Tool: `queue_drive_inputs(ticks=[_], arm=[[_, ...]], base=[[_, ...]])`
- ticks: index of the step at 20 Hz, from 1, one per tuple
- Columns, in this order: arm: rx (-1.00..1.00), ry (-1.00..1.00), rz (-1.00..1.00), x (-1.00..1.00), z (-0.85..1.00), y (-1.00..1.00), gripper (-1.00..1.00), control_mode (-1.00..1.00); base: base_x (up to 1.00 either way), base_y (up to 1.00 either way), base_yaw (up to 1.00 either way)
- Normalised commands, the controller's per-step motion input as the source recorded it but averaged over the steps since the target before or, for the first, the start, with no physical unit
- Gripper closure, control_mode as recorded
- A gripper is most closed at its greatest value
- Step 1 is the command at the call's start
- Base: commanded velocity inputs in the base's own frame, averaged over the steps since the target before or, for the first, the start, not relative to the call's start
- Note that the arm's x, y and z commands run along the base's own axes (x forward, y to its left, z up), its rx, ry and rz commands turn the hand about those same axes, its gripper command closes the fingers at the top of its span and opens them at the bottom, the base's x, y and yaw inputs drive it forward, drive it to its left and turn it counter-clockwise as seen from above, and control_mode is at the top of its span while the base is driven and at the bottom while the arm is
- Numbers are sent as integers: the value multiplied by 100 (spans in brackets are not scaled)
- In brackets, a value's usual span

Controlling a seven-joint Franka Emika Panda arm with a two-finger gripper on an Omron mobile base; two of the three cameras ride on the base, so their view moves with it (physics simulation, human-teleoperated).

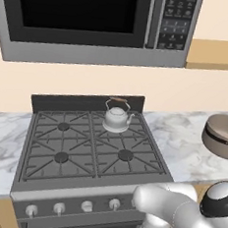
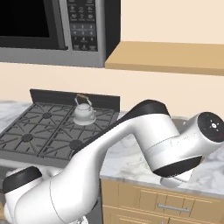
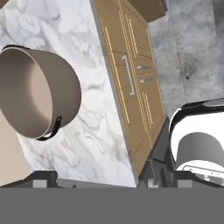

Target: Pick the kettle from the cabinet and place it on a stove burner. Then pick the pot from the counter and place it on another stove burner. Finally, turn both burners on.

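Pot [image 3: 37, 94], upper left on marbled desk [image 3: 94, 131]: wide, rigid, likely heavy, smooth-walled; grasp rim or dark side handle [image 3: 51, 130]; tool spread, empty.

Everything around me is evenly and brightly lit, with no single source of light I can pick out. Shadows are soft and faint: a weak one lies under the kettle [image 1: 117, 117] on the stove [image 1: 93, 148]. My worktop [image 3: 98, 109] shows no glare. Edges look slightly coarse, but nothing is blurred or warped.
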Motion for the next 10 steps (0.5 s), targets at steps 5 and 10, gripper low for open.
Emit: queue_drive_inputs(ticks=[5, 10], arm=[[0, 0, 0, 0, 0, 0, -100, 100], [0, 0, 0, 0, 0, 0, -100, 100]], base=[[18, -29, 5], [12, -42, 4]])
